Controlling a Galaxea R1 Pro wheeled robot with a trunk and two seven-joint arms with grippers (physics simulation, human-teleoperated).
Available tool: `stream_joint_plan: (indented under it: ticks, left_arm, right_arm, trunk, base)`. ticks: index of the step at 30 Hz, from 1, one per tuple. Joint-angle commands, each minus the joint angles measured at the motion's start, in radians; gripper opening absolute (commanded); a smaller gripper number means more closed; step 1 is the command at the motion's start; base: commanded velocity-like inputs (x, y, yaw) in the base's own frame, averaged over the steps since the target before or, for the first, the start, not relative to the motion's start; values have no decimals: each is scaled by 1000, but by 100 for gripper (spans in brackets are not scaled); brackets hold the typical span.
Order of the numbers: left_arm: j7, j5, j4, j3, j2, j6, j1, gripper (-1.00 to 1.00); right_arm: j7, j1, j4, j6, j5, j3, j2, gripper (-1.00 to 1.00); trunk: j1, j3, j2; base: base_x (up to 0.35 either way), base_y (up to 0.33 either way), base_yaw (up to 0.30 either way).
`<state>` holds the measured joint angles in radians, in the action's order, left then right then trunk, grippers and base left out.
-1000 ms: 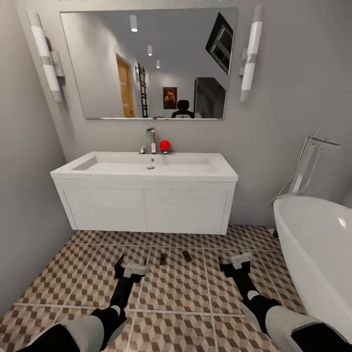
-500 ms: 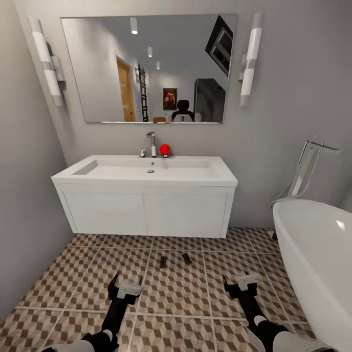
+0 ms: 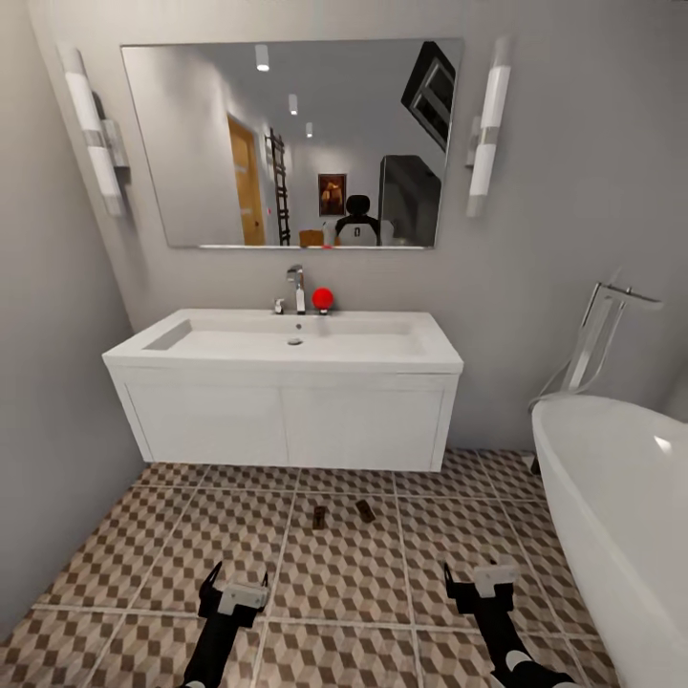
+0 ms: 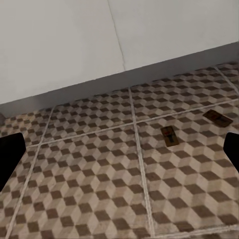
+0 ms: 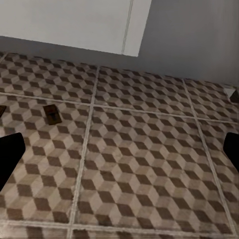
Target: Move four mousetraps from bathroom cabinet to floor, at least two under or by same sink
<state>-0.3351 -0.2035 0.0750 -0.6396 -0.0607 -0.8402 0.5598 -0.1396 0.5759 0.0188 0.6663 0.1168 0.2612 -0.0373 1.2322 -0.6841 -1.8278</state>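
On the patterned floor [image 3: 191,535] just in front of the white vanity: two mousetraps [image 3: 318,517] lying flat, side by side and slightly apart, one tile over from the wall. Above them, sink [image 3: 287,342] with chrome tap [image 3: 297,284]. Nearer the camera, left gripper [image 3: 232,594] and right gripper [image 3: 484,585], both spread wide, empty, hanging above the tiles. Off to the right, white bathtub [image 3: 612,497].
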Motion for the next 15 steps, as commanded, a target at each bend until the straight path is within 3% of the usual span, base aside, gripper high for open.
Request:
stream_joint_plan:
  ticks: [1, 4, 15]
  left_arm:
    - [-2, -7, 4, -8, -2, -4, 0, 100]
    - [-2, -7, 4, -8, -4, -2, -1, 100]
    - [-4, -7, 3, -8, -11, 3, -3, 100]
  right_arm:
    - [-1, 0, 0, 2, 10, 9, 0, 100]
    - [-1, -2, 0, 2, 11, 10, 1, 100]
    - [-6, -4, 0, -11, 12, 10, 7, 100]
  trunk:
    - [-4, 2, 7]
    - [-16, 12, 28]
    - [-16, 12, 28]
  base:
    - [0, 0, 0]
    - [0, 0, 0]
    - [0, 0, 0]
